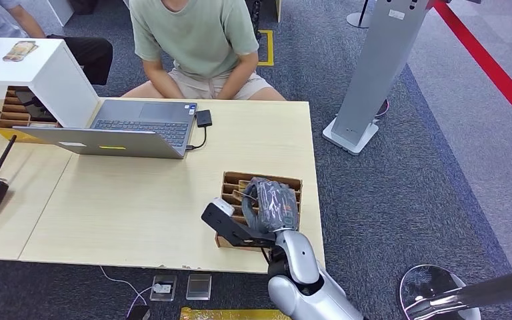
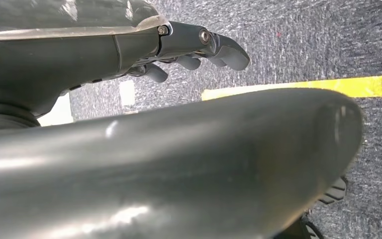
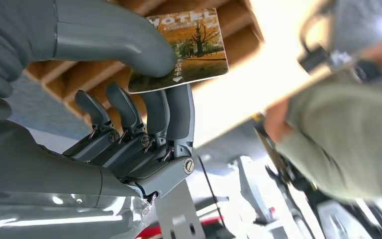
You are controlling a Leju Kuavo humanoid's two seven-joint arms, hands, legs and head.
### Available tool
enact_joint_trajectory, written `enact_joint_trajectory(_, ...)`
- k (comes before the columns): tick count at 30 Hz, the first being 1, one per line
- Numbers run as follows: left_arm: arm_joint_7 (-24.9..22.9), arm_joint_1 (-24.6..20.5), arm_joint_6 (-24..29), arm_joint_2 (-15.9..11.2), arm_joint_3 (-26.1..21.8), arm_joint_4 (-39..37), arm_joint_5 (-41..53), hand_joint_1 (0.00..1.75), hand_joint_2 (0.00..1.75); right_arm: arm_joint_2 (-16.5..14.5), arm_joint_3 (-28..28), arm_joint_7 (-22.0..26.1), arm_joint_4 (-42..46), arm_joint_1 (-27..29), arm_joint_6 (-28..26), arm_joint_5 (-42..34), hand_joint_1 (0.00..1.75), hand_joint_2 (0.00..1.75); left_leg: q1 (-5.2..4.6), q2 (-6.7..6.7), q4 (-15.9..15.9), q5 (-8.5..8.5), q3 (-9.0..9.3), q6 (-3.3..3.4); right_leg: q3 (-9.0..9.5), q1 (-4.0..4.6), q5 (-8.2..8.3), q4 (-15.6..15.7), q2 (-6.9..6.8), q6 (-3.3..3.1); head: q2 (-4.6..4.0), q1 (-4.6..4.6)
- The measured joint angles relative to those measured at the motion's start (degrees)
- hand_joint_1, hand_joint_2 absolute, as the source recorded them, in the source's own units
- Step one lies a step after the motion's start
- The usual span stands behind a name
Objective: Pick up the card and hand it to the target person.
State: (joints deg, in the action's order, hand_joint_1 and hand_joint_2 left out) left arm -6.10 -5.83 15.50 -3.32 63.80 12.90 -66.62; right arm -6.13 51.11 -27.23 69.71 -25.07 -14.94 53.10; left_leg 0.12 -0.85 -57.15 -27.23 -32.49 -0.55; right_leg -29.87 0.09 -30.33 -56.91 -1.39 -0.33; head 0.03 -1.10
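Right robot hand [image 3: 129, 114] pinches the hotel key card [image 3: 189, 47] between thumb and fingers above the wooden slotted box [image 1: 230, 190] on the surface [image 1: 140, 207]; left robot hand [image 2: 194, 50] hangs loosely curled, holding nothing.

A glossy silver right arm [image 1: 303, 273] ends in a grey ribbed-covered right hand [image 3: 129, 124] with dark fingers [image 3: 179, 117] hinged on bright screws; the left hand [image 2: 189, 50] matches, dark grey.

Card [image 3: 189, 47]: autumn-tree picture, orange-yellow, white lettering (brown band below). Right robot hand [image 3: 129, 119] grey, darker fingers. Bench [image 1: 140, 200] pale wood. Divider box [image 1: 230, 183] brown. Person's shirt [image 1: 197, 33] sage green.
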Motion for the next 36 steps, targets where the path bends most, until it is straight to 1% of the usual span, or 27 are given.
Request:
enact_joint_trajectory(8, 0.1, 0.2, 0.6, 0.0, 0.0, 0.0, -0.3, 0.0, 0.0, 3.3, -1.2, 4.1, 11.8, 0.7, -4.8, -0.1, 1.52, 1.75, 0.0, -0.01, 0.0, 0.0, 0.0, 0.0, 0.01, 0.0, 0.01, 0.0, 0.01, 0.01, 0.0, 0.02)
enact_joint_trajectory(12, 0.4, 0.2, 0.5, 0.0, 0.0, 0.0, -0.2, 0.0, 0.0, 4.0, -1.3, 5.6, 13.5, -0.3, -4.2, -1.9, 1.52, 1.75, 0.0, -0.01, 0.0, 0.0, -0.02, 0.0, 0.02, 0.0, 0.01, 0.0, 0.01, 0.01, 0.0, 0.02)
enact_joint_trajectory(15, 1.0, 0.1, 0.1, 0.0, 0.0, 0.0, 0.5, 0.0, 0.0, 3.9, -1.2, 6.7, 12.0, -3.4, -3.0, -3.8, 1.52, 1.75, 0.0, -0.01, 0.0, 0.01, -0.03, 0.01, 0.02, 0.0, 0.04, 0.0, 0.01, 0.02, 0.0, 0.02)
enact_joint_trajectory(21, 2.1, 0.0, -0.4, 0.0, 0.0, 0.0, 1.8, 0.0, 0.0, 2.1, -1.0, 10.6, 3.5, -11.4, -2.6, -9.4, 1.52, 1.75, 0.0, 0.01, 0.0, 0.05, -0.07, 0.02, 0.0, 0.0, 0.07, 0.0, 0.0, 0.02, 0.0, 0.01)
enact_joint_trajectory(25, 3.0, -0.1, -0.6, 0.0, 0.1, 0.0, 3.0, 0.0, 0.0, 0.3, -1.3, 16.1, -7.2, -19.1, -1.5, -18.8, 1.52, 1.75, 0.0, 0.03, 0.0, 0.07, -0.09, 0.04, -0.01, 0.0, 0.1, 0.0, -0.02, 0.04, 0.0, 0.04)
enact_joint_trajectory(27, 3.2, -0.1, -0.5, 0.0, 0.2, 0.0, 3.1, 0.0, 0.0, -0.5, -1.4, 18.1, -12.7, -22.4, -0.9, -22.4, 1.52, 1.75, 0.0, 0.06, 0.0, 0.07, -0.1, 0.05, 0.0, 0.0, 0.11, 0.0, -0.05, 0.05, 0.0, 0.05)
enact_joint_trajectory(29, 3.3, -0.1, -0.5, 0.0, 0.4, 0.0, 3.1, 0.0, 0.0, -1.3, -1.4, 18.3, -17.5, -24.8, -0.6, -23.3, 1.52, 1.75, -0.01, 0.1, 0.0, 0.07, -0.12, 0.05, -0.02, 0.0, 0.11, 0.0, -0.07, 0.06, 0.01, 0.06)
enact_joint_trajectory(34, 3.4, -0.1, -0.5, -0.1, 0.4, 0.0, 2.8, 0.0, 0.0, -3.3, -0.9, 14.4, -29.5, -30.6, -0.7, -20.5, 1.52, 1.75, -0.01, 0.11, 0.0, 0.07, -0.14, 0.05, -0.04, 0.0, 0.11, 0.0, -0.07, 0.06, 0.01, 0.02)
enact_joint_trajectory(36, 3.3, -0.1, -0.6, -0.3, 0.4, 0.0, 2.6, 0.0, 0.0, -3.7, -0.8, 13.3, -32.3, -31.8, -0.6, -19.9, 0.76, 1.75, -0.01, 0.11, 0.0, 0.07, -0.14, 0.05, -0.04, 0.0, 0.11, 0.0, -0.06, 0.06, 0.01, 0.03)
